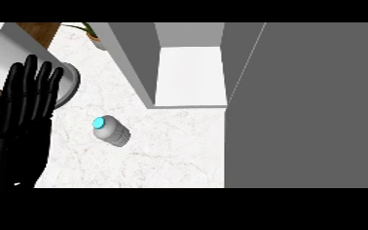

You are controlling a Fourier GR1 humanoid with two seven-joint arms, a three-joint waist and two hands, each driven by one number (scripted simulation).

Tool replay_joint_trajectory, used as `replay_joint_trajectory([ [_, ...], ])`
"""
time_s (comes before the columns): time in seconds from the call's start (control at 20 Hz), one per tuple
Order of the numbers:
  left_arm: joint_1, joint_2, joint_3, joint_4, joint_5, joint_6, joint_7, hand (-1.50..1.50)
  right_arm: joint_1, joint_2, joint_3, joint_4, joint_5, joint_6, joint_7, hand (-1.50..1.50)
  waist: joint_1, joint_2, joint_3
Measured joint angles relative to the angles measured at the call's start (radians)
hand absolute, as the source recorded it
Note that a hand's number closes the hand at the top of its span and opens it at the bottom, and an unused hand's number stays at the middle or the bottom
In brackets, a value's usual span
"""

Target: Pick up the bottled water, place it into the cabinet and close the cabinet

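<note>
One bottled water (111,130) stands on the marble counter (173,151), left of centre, long axis upright, blue cap toward the viewer. One open cabinet (191,63) at top centre. Left hand (27,107) rests open, fingers straight, at the left edge.

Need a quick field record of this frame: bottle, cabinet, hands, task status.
bottle: bottled water with blue cap, on the counter, left of and in front of the cabinet opening
cabinet: cabinet open, white shelf showing, nothing seen on it; door swung out at right
left hand: left hand open, fingers up, at left edge, apart from bottle
right hand: not visible
status: bottle not yet picked up
</note>
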Motion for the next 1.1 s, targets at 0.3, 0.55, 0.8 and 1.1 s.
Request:
replay_joint_trajectory([
  [0.3,0.012,-0.050,-0.012,0.005,-0.213,0.228,0.011,-1.50,0.068,-0.003,0.017,-0.067,-0.026,0.034,0.002,-1.50,0.002,0.001,-0.010],
  [0.55,0.075,-0.062,-0.040,-0.038,-0.217,0.515,0.115,-1.50,0.138,0.003,0.113,-0.142,-0.113,0.106,0.065,-1.50,0.008,-0.002,-0.013],
  [0.8,0.125,-0.065,-0.216,-0.142,-0.389,0.733,0.271,-1.50,0.203,0.018,0.202,-0.256,-0.111,0.107,0.134,-1.50,0.006,-0.001,-0.013],
  [1.1,0.168,-0.065,-0.419,-0.223,-0.620,0.841,0.478,-1.50,0.271,0.044,0.329,-0.359,-0.036,0.079,0.193,-1.50,0.008,-0.001,-0.013],
])
